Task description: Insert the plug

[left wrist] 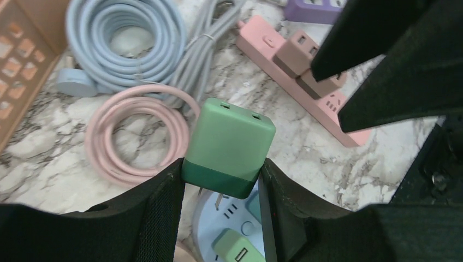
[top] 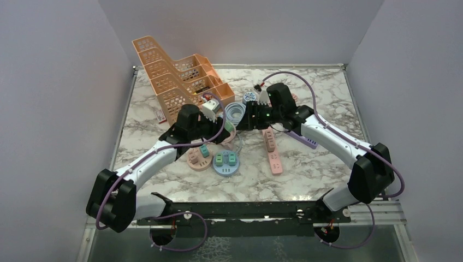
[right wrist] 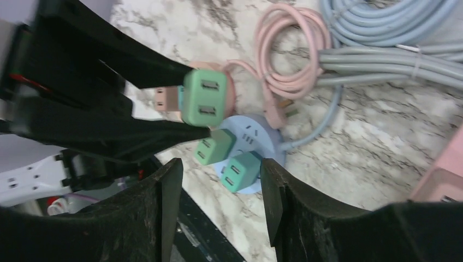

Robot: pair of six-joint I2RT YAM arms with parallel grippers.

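Marble-patterned counter (top: 306,174) fills my overhead view, boxed in by plain pale walls, with a stack of orange baskets (top: 174,76) at the back left and power strips and cables scattered across the middle. On my left wrist feed the left hand (left wrist: 221,174) is pinching the green plug (left wrist: 229,142) by its darker base, one black finger pressed against each side, and the lighter body with its two ports sticks out beyond the fingertips. Two bare metal prongs show under the base, so the plug sits in no socket; it is held up off the counter, with the round blue power strip (right wrist: 248,134) showing just behind the prongs in that feed. That strip carries two green adapters (right wrist: 214,146), both seated. From the right wrist feed I see the same plug gripped between the left hand's fingers, in front of a round pink strip (top: 199,158). The right hand (right wrist: 218,174) has its fingers (right wrist: 164,207) spread apart with nothing between them, and it touches nothing I can make out. A long pink strip (left wrist: 267,43) lies beside it, and pink (left wrist: 136,131) and blue (left wrist: 123,38) cable coils lie near the baskets
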